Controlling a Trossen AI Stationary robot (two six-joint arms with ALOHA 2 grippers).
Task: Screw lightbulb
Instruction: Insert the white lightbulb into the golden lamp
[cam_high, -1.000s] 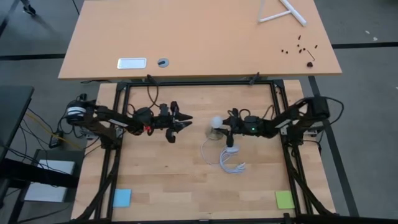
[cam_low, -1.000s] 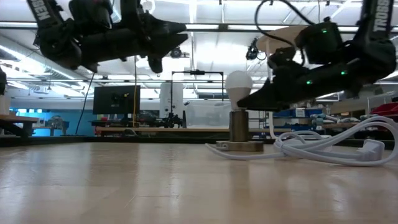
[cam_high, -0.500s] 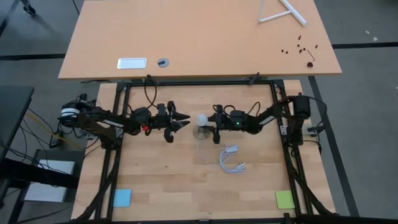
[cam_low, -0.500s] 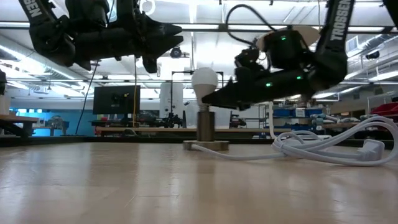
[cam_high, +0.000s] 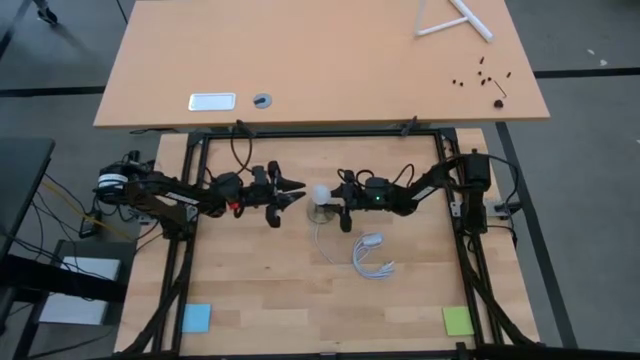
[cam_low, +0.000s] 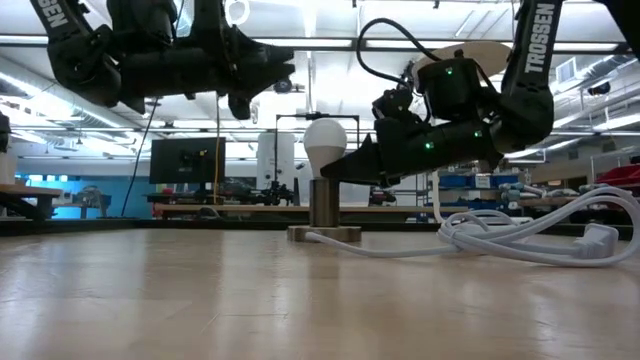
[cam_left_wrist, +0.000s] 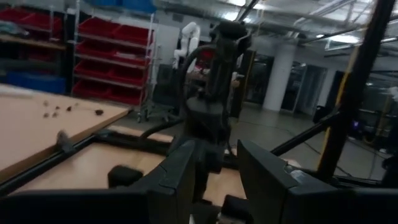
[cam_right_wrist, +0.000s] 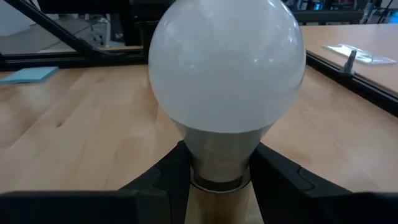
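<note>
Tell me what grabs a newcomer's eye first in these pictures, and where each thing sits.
The white lightbulb stands upright in its socket near the middle of the wooden table, filling the right wrist view. The right gripper holds it at the neck, a finger on each side. The left gripper hovers above the table just left of the bulb, and a coiled white cord lies nearer the front edge.

We see the white frosted lightbulb (cam_low: 324, 139) (cam_high: 320, 192) (cam_right_wrist: 227, 68) upright, its grey base seated in a socket mid-desk.
</note>
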